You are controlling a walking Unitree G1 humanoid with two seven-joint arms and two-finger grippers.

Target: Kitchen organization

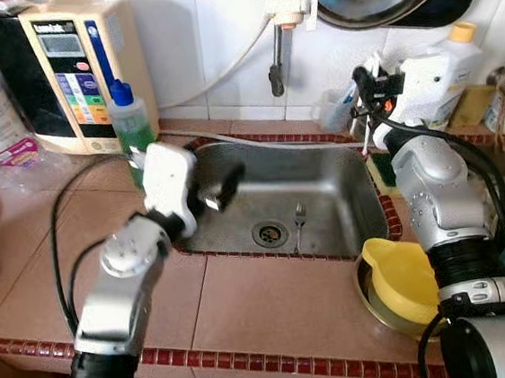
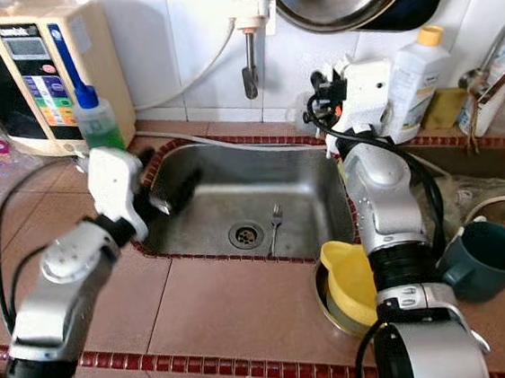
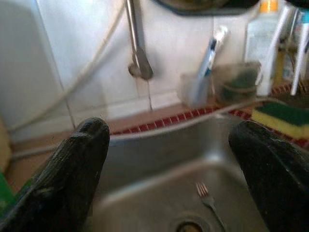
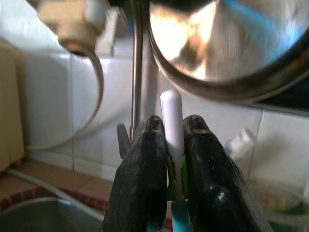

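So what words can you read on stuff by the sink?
Dark brand word at the top of the beige machine: too blurred to read.
Coloured buttons and small screen on the machine: too small to read.
Pink tag on the counter: print too small to read.
White bottle with yellow cap: no readable label.
Green bottle: no readable text.
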